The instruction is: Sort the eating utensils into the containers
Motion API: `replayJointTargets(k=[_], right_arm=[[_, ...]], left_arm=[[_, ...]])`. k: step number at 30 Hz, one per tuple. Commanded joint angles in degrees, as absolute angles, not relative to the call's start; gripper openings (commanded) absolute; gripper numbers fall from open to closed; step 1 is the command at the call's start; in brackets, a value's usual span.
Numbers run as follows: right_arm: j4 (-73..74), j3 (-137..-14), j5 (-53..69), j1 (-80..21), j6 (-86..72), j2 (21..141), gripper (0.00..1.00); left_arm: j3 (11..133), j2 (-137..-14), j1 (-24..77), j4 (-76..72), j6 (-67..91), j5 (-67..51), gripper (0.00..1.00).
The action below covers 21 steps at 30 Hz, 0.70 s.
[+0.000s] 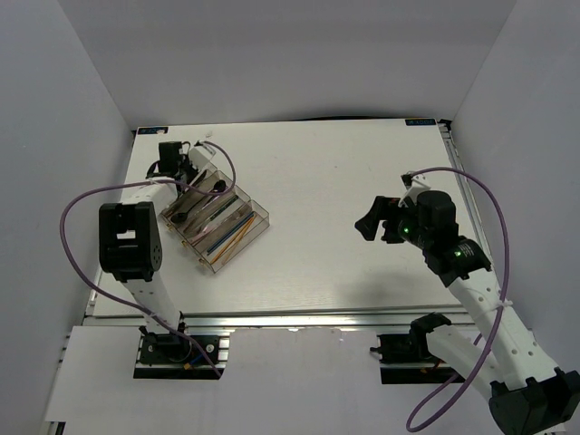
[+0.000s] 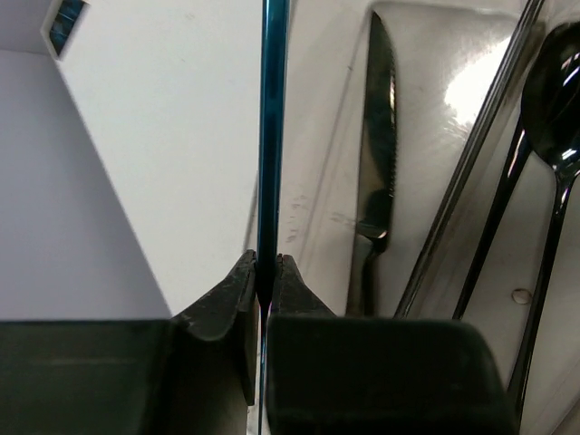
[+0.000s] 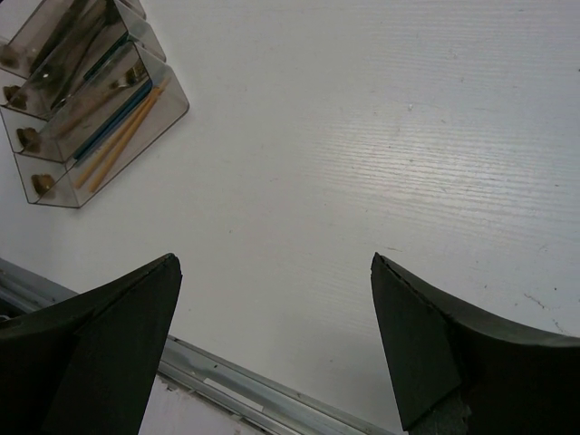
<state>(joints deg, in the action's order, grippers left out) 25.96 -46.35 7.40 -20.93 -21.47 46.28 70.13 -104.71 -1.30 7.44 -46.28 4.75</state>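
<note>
My left gripper (image 2: pixel 268 258) is shut on a slim blue utensil (image 2: pixel 272 136), seen edge-on and running straight up from the jaws. It hangs over the far end of the clear organiser tray (image 2: pixel 480 145). A dark serrated knife (image 2: pixel 376 136) lies in the compartment below, with black spoons (image 2: pixel 557 118) one compartment over. From above, the left gripper (image 1: pixel 193 172) is at the tray's (image 1: pixel 258 227) back-left end. Orange sticks (image 1: pixel 237 233) and a blue piece (image 1: pixel 222 210) lie in the nearer compartments. My right gripper (image 3: pixel 276 272) stands open with nothing between its fingers, over bare table (image 1: pixel 372 222).
The tray (image 3: pixel 54 186) lies diagonally at the left of the white table, with orange sticks (image 3: pixel 122 136) showing through its wall. A metal rail (image 3: pixel 236 385) runs along the table's near edge. White walls enclose the table on three sides.
</note>
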Motion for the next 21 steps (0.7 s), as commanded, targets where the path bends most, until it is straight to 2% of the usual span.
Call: replayJointTargets(k=[1,4,7,10,13,21], right_arm=[[24.7,-48.6,5.9,-21.4,-20.0,47.5,0.89],[25.0,-49.2,6.1,-21.4,-19.9,47.8,0.89],[25.3,-49.6,5.9,-21.4,-19.8,47.6,0.89],[25.6,-50.0,5.5,-21.5,-19.8,47.6,0.89],[25.8,-50.4,5.6,-21.6,-19.7,47.7,0.89],[25.6,-50.5,5.4,-21.7,-19.7,47.7,0.89]], left_arm=[[71.8,-105.3,-1.9,5.3,-45.2,2.4,0.0],[71.9,-105.6,-2.3,4.4,-44.7,2.6,0.1],[71.9,-105.4,-2.6,3.3,-43.2,2.9,0.31],[71.5,-104.6,-2.8,2.7,-42.5,2.5,0.45],[71.0,-103.4,-2.8,2.1,-41.6,2.3,0.54],[70.1,-98.4,-2.8,0.4,-35.8,3.2,0.6]])
